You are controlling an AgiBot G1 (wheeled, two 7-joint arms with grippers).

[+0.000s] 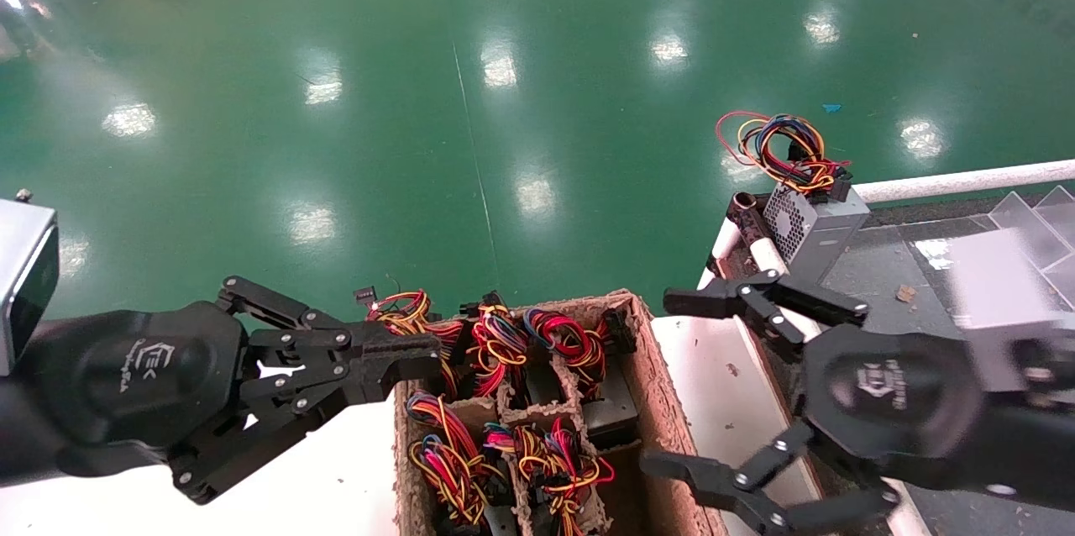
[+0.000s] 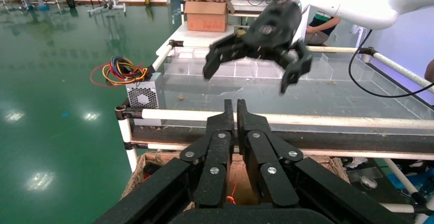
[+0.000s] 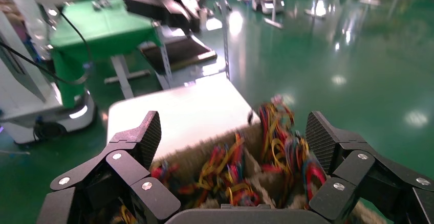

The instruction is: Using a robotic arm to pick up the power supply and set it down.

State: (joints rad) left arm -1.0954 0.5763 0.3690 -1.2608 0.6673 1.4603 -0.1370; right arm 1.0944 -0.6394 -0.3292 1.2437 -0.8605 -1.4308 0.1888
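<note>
Several power supplies stand in the compartments of a brown pulp crate (image 1: 659,402), their red, yellow and blue wire bundles (image 1: 495,343) pointing up; one grey case (image 1: 609,414) shows by the crate's right wall. My right gripper (image 1: 659,380) hangs open just right of the crate, level with its right wall, holding nothing. Its wrist view shows the wide-spread fingers (image 3: 146,134) framing the blurred wire bundles (image 3: 276,137). At the crate's left rim my left gripper (image 1: 416,355) is shut and empty, with its fingers (image 2: 228,121) pressed together.
A grey box with a perforated grille (image 1: 810,221) and a loose wire loop (image 1: 777,145) sits on the railed bench (image 1: 957,181) at the right; it also shows as the grille box (image 2: 145,93). Clear dividers (image 1: 1029,221) lie further right. The crate rests on a white table (image 1: 336,477) over green floor.
</note>
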